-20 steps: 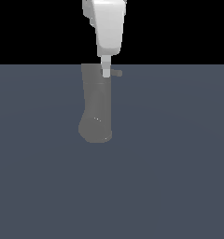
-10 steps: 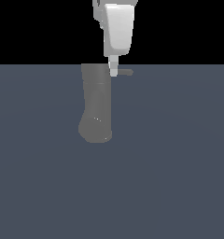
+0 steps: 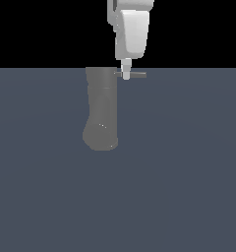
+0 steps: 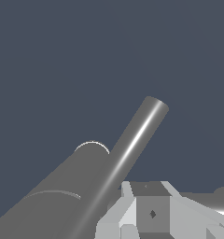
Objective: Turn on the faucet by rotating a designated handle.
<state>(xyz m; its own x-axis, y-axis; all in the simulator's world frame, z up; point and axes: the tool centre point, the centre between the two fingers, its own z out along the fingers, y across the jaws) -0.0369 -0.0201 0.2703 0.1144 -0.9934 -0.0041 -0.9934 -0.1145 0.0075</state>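
You are looking at a bare slate-grey floor (image 3: 189, 187) that is spreading out flat on every side, meeting a black backdrop along a straight horizon. Nothing else is standing on it except the faucet (image 3: 102, 110), a thick dark-grey column sitting a little toward the exterior view's left of centre, its flat top reaching the horizon line and its rounded lower end bulging out. The handle (image 3: 137, 75) is sticking out sideways from the column's top toward the exterior view's right, lying level.

The gripper (image 3: 126, 74) is hanging straight down from above, its white body filling the space over the handle, and its tip is sitting right at the rod, just beside the column's top edge. Only one narrow finger profile is showing in the exterior view, so you cannot tell whether the pincer is spread or pinching the rod. In the wrist view the column (image 4: 58, 200) is running close alongside a glossy grey bar (image 4: 132, 140), with the gripper's pale blocks (image 4: 151, 212) at the frame edge; the fingertips are not visible there.

Room is lying open around the handle's free end and to both sides of the column.
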